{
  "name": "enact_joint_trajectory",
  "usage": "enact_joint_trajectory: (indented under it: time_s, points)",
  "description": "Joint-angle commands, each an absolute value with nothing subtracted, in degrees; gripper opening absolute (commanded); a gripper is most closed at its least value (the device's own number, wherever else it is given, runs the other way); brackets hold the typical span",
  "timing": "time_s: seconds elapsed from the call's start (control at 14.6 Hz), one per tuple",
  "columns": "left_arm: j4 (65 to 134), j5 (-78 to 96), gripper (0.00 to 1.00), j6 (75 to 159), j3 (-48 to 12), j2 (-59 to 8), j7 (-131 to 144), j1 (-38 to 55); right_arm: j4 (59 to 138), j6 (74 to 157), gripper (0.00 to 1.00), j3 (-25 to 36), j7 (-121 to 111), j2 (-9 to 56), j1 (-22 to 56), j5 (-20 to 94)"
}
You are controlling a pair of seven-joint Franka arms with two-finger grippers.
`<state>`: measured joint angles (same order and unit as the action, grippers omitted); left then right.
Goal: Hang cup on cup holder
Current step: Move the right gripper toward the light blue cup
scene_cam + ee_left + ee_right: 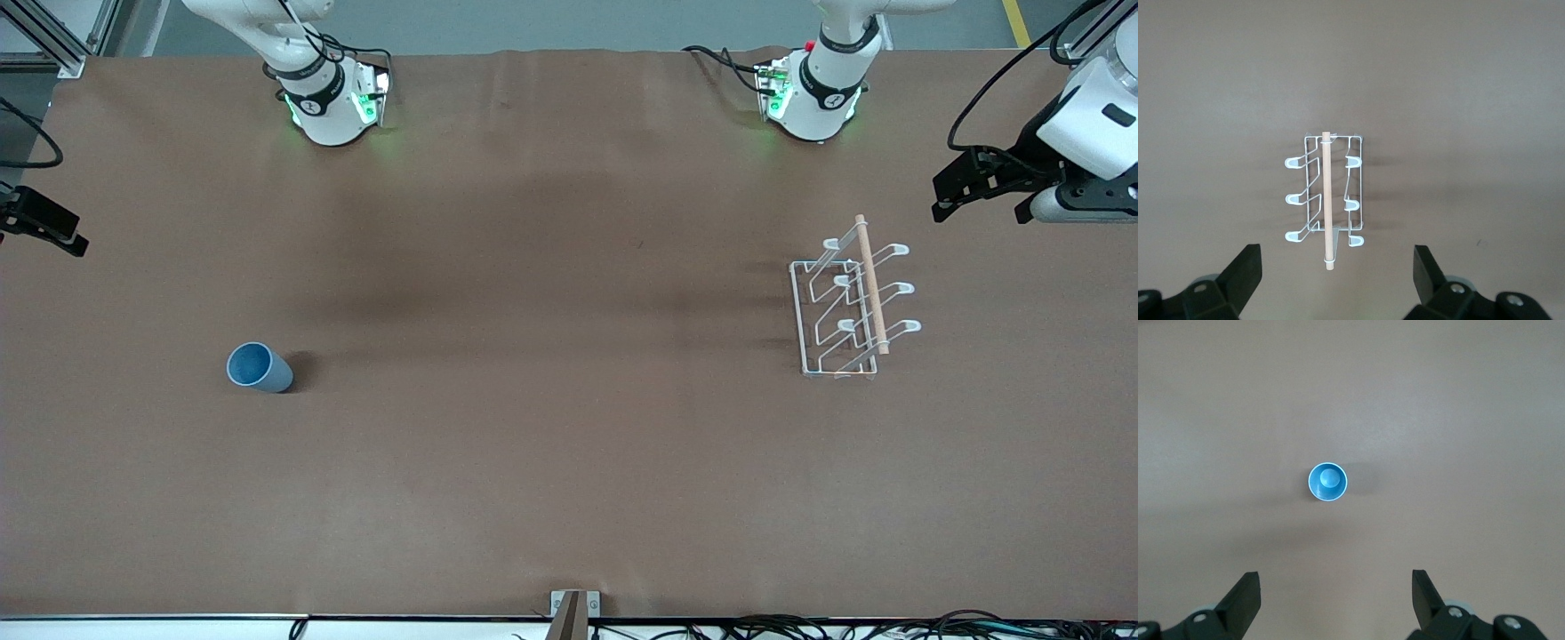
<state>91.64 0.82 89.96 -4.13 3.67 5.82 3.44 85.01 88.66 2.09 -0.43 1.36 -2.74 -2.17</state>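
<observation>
The blue-grey cup (258, 367) stands upright on the brown table toward the right arm's end, its open mouth up; from above it shows as a blue ring (1327, 482). The white wire cup holder (852, 302) with a wooden rod across its top stands toward the left arm's end; its looped prongs (1327, 200) are bare. My left gripper (978, 191) hangs open over the table's end beside the holder, with nothing between its fingertips (1337, 267). My right gripper (53, 233) hangs open over the table's other end, well apart from the cup, holding nothing (1335, 590).
The two arm bases (333, 98) (813, 93) stand along the edge of the table farthest from the front camera. A small metal bracket (573, 609) and cables lie at the edge nearest the camera. Bare brown table cover (551, 400) stretches between cup and holder.
</observation>
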Motion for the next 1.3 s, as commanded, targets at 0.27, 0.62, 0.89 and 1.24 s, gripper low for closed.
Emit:
enact_joint_trajectory:
  time_s: [0.27, 0.62, 0.89, 1.24]
  points:
    - [91.58, 0.00, 1.00, 90.88, -4.13, 2.81, 5.89, 3.69, 85.43, 88.42, 1.00, 2.20, 0.00, 0.70, -2.37, -2.55]
    - [91.67, 0.09, 1.00, 90.88, -4.13, 2.81, 6.59, 3.69, 86.22, 88.42, 1.00, 2.20, -0.09, 0.70, -2.46, -2.55]
    - [91.67, 0.09, 1.00, 90.88, -4.13, 2.29, 6.59, 3.78, 88.15, 89.12, 1.00, 2.20, -0.09, 0.70, -2.55, -1.23]
    - [91.67, 0.00, 1.00, 90.97, -4.13, 2.11, 6.50, 3.78, 98.94, 99.11, 1.00, 2.29, -1.49, 1.67, -1.58, -1.23]
